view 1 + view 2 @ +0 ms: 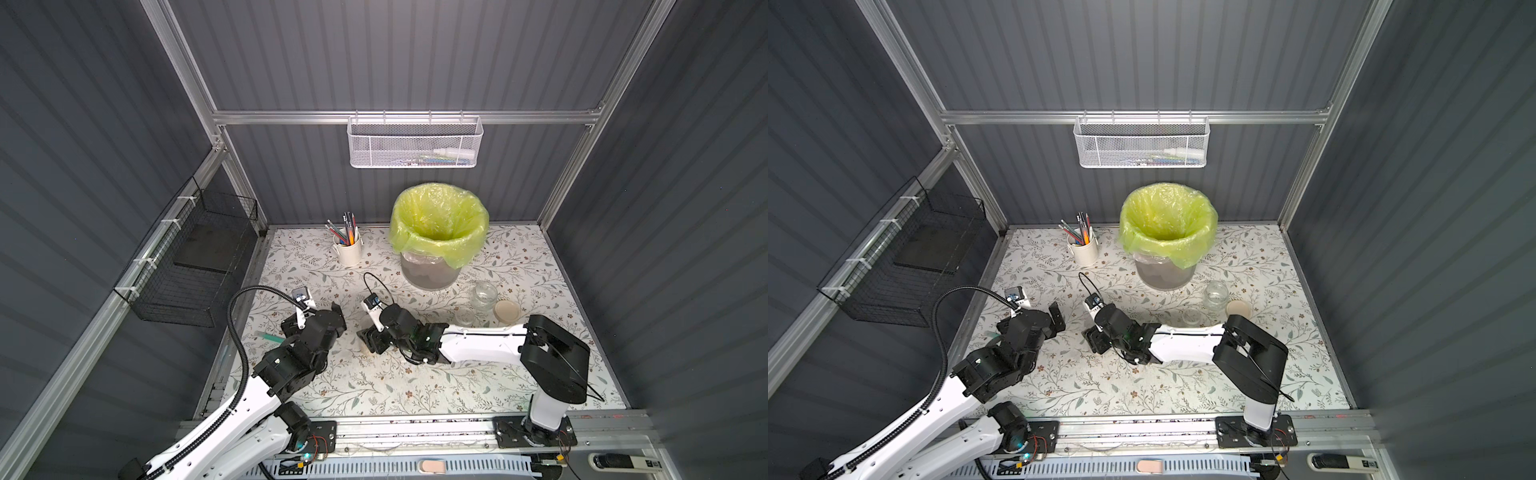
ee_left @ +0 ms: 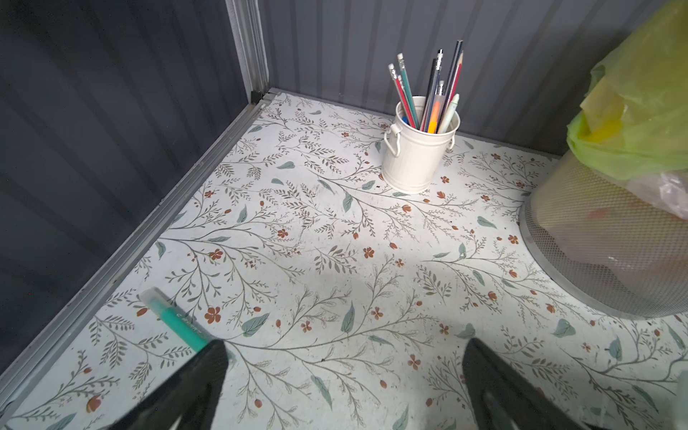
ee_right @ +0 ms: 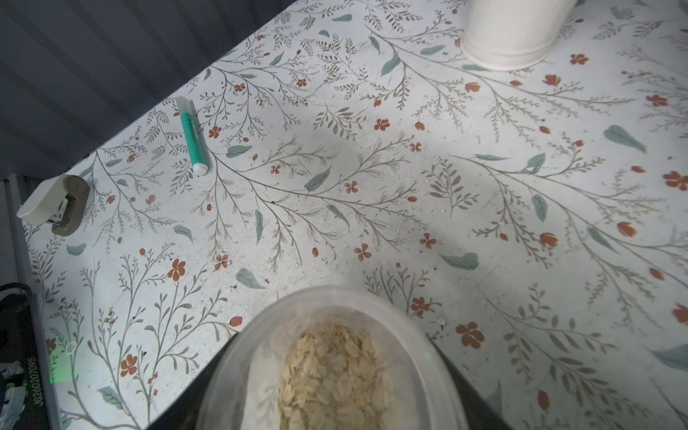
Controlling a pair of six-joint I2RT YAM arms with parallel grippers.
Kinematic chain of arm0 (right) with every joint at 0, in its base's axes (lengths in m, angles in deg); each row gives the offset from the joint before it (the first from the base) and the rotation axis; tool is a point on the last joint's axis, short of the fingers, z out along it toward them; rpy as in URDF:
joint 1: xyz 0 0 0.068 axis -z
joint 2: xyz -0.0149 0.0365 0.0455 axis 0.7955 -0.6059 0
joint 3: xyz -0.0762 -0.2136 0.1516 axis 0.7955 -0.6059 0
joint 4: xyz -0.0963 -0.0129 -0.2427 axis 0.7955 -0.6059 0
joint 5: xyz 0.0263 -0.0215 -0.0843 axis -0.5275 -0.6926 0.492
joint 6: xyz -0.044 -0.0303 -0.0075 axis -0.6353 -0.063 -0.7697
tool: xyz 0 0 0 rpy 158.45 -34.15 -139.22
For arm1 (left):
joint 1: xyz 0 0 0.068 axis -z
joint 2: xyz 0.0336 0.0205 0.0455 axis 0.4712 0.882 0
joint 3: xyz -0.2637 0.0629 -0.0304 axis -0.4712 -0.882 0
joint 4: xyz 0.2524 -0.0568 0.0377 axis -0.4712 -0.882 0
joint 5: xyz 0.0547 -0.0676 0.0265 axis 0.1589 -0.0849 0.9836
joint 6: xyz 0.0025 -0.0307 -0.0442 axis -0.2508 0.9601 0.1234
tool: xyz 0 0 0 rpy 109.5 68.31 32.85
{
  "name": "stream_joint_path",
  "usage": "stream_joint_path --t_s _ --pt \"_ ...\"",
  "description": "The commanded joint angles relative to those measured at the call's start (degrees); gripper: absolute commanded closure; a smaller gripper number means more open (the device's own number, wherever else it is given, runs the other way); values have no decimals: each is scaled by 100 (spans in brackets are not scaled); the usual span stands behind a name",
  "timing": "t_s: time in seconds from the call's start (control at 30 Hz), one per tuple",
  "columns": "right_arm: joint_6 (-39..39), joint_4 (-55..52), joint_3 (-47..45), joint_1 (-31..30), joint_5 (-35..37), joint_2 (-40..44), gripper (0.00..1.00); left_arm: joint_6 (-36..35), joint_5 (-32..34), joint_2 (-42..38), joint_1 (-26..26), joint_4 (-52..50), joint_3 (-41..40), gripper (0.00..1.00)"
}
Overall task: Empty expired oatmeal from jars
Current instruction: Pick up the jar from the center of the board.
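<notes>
oatmeal [image 3: 331, 376] lies as a pale heap of flakes in the bottom of the oat jar [image 3: 257, 357], which fills the near edge of the right wrist view, mouth up and with no lid on. dark jaws press in on both flanks of the glass, so the right arm [image 1: 478, 338] looks to be grasping the jar, though how firmly cannot be told. in both top views the jar is held upright above the worktop [image 1: 374, 386], on the robot's side of the bin [image 1: 428, 274] and off to the robot's left of it.

that relation decides the coming move. from the jaws, the bin's bag-lined mouth lies farther from the robot and to its right, and it looks higher than the jar's rim. so i judge the next move to be a lift, a carry over the bag's edge, then a tilt of the jar's upright axis until its mouth points down.

the left arm [image 1: 299, 353] hangs farther left of the bin than the oat jar, its jaws spread wide with nothing between them. a taller clear jar [image 1: 484, 295] and a smaller clear jar [image 1: 464, 316] stand near the bin's right side, both seemingly empty, with a beige lid [image 1: 507, 311] just beside them.
</notes>
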Motion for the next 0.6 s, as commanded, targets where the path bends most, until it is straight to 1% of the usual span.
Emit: stream_joint_path --t_s 0.0,0.13,0.3,0.5,0.57 --pt "67 -115 -22 52 55 274 52 -527 -148 129 -26 431 41 0" --pt "95 -238 -58 112 20 455 56 -828 -426 302 -24 755 33 0" --pt "239 -251 -191 194 32 731 56 -1213 -893 298 -23 1269 -144 0" --pt "507 -675 -191 327 -90 1164 56 -1634 -1461 382 -26 1617 -216 0" --pt "663 -833 -217 423 -179 1355 57 -1710 -1749 456 -19 1722 -222 0"
